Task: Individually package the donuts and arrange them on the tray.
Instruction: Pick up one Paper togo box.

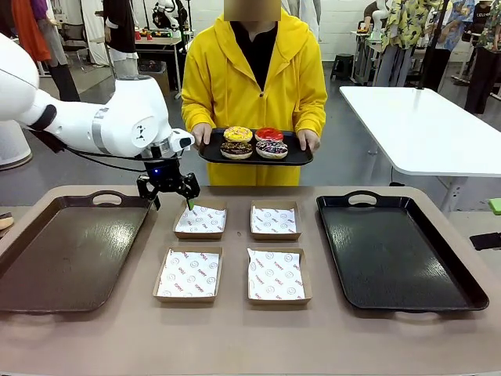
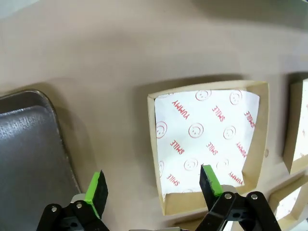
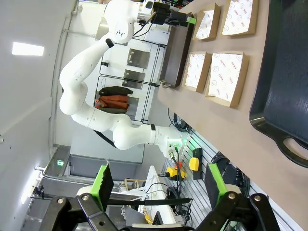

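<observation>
Step in hand: likely the left gripper (image 1: pixel 173 202) going down to grasp the far-left cardboard box (image 1: pixel 198 234).
Left fingers (image 2: pixel 97 190): released, spread wide, empty, hovering just above that box's left side.
Right gripper (image 3: pixel 160 182): fingers released, empty, well apart from that box.
Donuts (image 1: pixel 254 142): all four on the black serving tray (image 1: pixel 254 162) the person holds, beyond that box, past the table's (image 1: pixel 235 337) far edge.
Technique: descend on that box's left wall from above, straddle it with one finger inside and one outside, then close on it.
</observation>
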Motion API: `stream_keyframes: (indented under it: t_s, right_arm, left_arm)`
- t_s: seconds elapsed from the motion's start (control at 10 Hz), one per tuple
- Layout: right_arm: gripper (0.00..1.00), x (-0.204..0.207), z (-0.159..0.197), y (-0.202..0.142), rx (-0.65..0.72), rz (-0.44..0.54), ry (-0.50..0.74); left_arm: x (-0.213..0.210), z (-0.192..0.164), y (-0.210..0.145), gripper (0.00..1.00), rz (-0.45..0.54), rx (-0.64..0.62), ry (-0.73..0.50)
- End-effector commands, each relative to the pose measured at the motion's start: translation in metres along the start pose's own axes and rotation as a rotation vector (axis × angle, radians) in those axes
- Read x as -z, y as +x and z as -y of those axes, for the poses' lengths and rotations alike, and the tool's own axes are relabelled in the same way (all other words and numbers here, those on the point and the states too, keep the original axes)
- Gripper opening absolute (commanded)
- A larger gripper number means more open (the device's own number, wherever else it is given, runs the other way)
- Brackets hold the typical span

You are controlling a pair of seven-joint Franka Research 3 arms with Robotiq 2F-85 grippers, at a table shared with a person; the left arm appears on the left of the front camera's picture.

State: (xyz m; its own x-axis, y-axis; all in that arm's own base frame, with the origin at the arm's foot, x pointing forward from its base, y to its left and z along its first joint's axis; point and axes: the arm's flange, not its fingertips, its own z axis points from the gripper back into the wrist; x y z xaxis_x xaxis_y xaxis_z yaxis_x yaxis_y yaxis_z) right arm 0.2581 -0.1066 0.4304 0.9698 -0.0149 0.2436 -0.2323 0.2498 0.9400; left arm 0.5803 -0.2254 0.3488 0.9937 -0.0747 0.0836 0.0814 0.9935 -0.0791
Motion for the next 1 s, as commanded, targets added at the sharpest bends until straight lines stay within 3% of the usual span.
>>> stream_keyframes:
  t_s: [0.0,0.4,0.5,0.6,0.7,0.8,0.9]
  right_arm:
    - [1.00,0.000,0.000,-0.001,-0.011,0.003,0.014]
    - [1.00,0.000,0.000,-0.001,-0.011,0.003,0.014]
    - [1.00,0.000,0.000,-0.001,-0.011,0.003,0.014]
    - [1.00,0.000,0.000,-0.001,-0.011,0.003,0.014]
    - [1.00,0.000,0.000,-0.001,-0.011,0.003,0.014]
    - [1.00,0.000,0.000,-0.001,-0.011,0.003,0.014]
    - [1.00,0.000,0.000,-0.001,-0.011,0.003,0.014]
  left_arm:
    - [0.007,0.010,0.019,1.00,-0.047,-0.070,0.002]
    - [0.025,0.012,0.030,1.00,-0.068,-0.076,0.046]
    - [0.024,0.011,0.029,0.76,-0.070,-0.053,0.034]
    - [0.023,0.010,0.028,0.43,-0.066,-0.041,0.031]
    - [0.022,0.010,0.028,0.19,-0.066,-0.038,0.031]
    - [0.022,0.009,0.027,0.00,-0.072,-0.039,0.031]
    - [0.021,0.009,0.026,0.00,-0.075,-0.036,0.034]
